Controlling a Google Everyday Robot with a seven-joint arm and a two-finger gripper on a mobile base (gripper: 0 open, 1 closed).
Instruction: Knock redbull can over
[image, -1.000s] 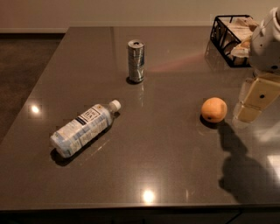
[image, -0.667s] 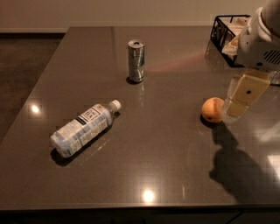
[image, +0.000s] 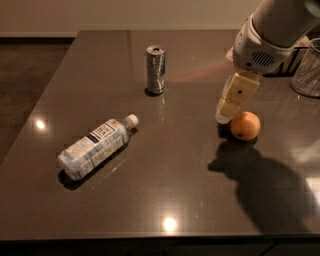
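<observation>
Dark glossy tabletop (image: 175, 200) carries the redbull can (image: 156, 70), upright toward the far edge, left of centre. The gripper (image: 225, 116) hangs at the right, pointing down, just beside an orange (image: 245, 125) and well apart from the can. Whether the gripper is open or closed cannot be told. A water bottle (image: 97, 146) lies on its side at the left.

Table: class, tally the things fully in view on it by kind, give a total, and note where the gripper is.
redbull can: 1
water bottle: 1
orange: 1
Total: 3
The gripper hangs well above the table, just left of the orange, well to the right of the upright redbull can.
</observation>
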